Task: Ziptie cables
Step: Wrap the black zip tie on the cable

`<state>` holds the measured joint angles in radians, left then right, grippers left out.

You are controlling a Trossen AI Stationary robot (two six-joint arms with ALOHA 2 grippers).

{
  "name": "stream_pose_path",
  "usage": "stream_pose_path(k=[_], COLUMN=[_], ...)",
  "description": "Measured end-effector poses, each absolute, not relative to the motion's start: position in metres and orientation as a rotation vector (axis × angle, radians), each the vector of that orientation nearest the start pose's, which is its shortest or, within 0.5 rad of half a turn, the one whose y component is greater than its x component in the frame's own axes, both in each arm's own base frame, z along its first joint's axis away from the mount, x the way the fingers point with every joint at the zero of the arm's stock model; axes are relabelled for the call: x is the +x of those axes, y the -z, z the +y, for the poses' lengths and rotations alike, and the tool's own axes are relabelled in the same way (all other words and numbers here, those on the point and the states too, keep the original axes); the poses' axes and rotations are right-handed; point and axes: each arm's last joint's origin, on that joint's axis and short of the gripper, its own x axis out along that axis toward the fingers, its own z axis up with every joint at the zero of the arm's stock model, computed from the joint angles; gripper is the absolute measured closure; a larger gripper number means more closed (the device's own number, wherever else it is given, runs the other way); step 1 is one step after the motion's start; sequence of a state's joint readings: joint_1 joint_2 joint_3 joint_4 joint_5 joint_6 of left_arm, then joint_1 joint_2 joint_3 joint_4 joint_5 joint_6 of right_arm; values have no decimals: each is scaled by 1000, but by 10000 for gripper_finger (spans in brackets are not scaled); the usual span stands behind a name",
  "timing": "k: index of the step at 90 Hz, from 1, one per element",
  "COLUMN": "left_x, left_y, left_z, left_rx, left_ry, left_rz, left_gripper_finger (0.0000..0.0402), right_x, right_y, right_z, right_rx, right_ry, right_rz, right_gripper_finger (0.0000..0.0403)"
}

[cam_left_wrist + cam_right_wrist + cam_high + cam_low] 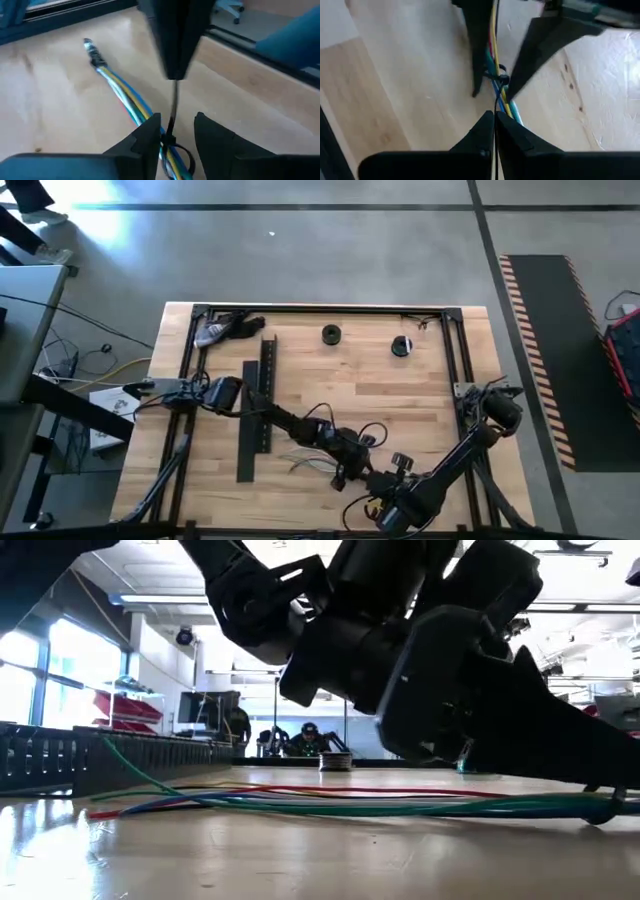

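Black slotted channel (255,408) is the ref: L gripper (172,131) sits just right of it, fingers apart and straddling the cables (131,102), where a black ziptie (175,145) is looped round the bundle. R gripper (495,127), further right, is clamped on the ziptie tail. Looks like the cinch step; next, R pulls tail away while L braces the bundle.

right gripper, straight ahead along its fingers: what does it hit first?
Likely the zip tie looped on the cables, just ahead of the right gripper; the left gripper straddles it. Depth unclear.
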<state>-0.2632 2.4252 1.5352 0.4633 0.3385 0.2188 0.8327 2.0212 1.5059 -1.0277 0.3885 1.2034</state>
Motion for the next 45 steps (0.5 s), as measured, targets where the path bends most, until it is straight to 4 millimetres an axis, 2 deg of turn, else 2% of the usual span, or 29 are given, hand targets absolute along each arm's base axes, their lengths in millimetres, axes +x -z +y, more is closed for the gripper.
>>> stream_pose_path(k=[45], left_x=[488], left_y=[-88], left_z=[-128], left_rx=[83], left_ry=[746], left_rz=[380], left_gripper_finger=[374], right_x=[257], right_y=[-178], right_z=[279], right_rx=[110], right_ry=[408], right_rz=[1184], right_gripper_finger=[403])
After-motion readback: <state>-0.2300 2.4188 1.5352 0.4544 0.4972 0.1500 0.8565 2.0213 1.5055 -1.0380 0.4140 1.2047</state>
